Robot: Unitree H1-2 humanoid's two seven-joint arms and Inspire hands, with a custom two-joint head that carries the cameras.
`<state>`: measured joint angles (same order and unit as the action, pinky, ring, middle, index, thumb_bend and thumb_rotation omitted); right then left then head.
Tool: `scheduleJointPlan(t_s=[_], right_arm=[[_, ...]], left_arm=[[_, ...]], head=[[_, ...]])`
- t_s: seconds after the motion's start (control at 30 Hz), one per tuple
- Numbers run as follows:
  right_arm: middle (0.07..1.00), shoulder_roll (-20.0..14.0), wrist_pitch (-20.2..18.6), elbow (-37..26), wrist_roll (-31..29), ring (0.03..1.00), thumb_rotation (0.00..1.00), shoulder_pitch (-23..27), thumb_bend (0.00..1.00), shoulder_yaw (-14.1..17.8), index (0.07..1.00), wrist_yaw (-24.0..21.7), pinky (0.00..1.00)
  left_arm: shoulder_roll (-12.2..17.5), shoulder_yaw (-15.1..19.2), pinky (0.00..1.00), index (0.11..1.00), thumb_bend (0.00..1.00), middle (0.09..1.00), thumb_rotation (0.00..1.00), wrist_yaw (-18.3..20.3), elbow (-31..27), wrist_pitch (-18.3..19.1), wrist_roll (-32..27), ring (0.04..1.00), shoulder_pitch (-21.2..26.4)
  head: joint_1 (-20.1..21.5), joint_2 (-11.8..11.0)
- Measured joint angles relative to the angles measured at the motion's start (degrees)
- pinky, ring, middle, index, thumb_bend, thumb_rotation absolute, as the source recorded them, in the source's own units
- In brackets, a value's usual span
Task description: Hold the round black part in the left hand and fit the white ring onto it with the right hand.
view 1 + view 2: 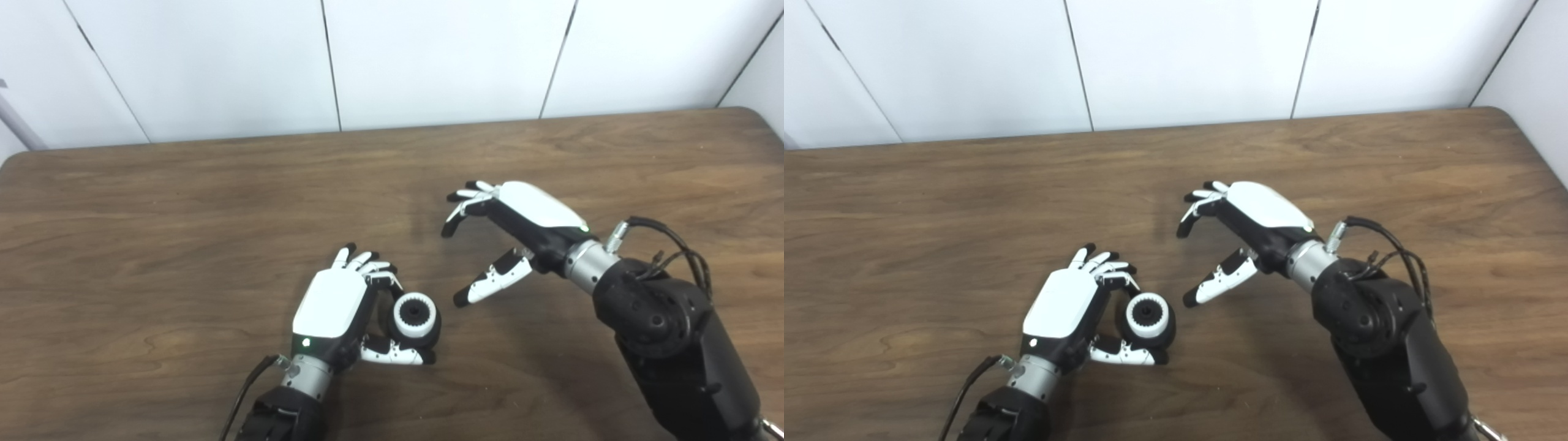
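Note:
My left hand (343,306) is shut on the round black part (429,338), held between its fingers and thumb just above the table at the front centre. The white toothed ring (414,316) sits on the face of the black part, turned up and to the right. My right hand (520,223) is open and empty, up and to the right of the part, its thumb tip a short gap from it. The same scene shows in the right eye view, with the left hand (1066,309), the ring (1146,316) and the right hand (1252,217).
The brown wooden table (184,202) spans the view, its far edge against a white panelled wall (429,55). A cable loops from my right forearm (674,245). A grey pole (18,125) stands at the far left.

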<state>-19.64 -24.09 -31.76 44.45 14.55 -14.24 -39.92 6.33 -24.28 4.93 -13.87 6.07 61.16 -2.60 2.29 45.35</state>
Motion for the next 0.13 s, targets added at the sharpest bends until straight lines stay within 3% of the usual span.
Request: scheduleJointPlan(t_s=[0.13], right_arm=[[0.909,-0.82,-0.32,-0.12,-0.08,0.973,0.40,-0.02,1.00,0.83,0.674,-0.03,1.00]], left_arm=[[0.49,0.72,1.00,0.484,0.52,0.777,0.06,0.54,-0.04,-0.04,-0.54,0.891,0.14]], head=[[-0.09,-0.18]])
